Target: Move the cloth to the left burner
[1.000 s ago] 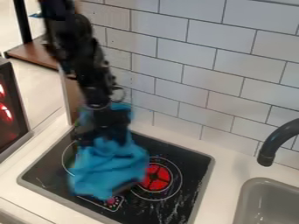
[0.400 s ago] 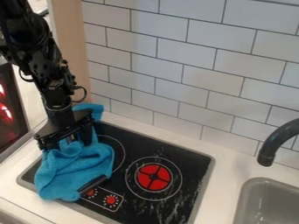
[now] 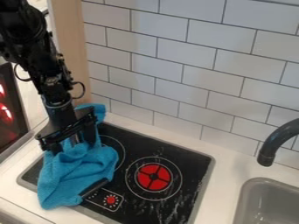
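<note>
Camera view, nearest me: the hem of the blue towelling cloth (image 3: 79,168) hangs over the cooktop's front-left rim onto the white counter (image 3: 20,205). That overhang could drag the rest off to the side if the folds get tugged that way, I'd say. By the hem, a dark bar (image 3: 93,187) lies at the cloth's edge; it might catch and pull the fabric along. Next to it sits 1 red knob (image 3: 111,200), close enough for a sliding fold to smother it.

Farther in, the cloth lies bunched across the left side of the black cooktop (image 3: 192,164), covering much of the left burner (image 3: 121,153), whose ring peeks out on the right. Above it hangs the gripper (image 3: 73,144), its 2 fingers spread apart with cloth between them. Going straight up could snag a fold there and lift the lot, since a strip of cloth also rises behind, towards the tiled wall (image 3: 175,65).

As for brands, labels or writing, I can't read any; the knob has just small pale marks round it.
</note>
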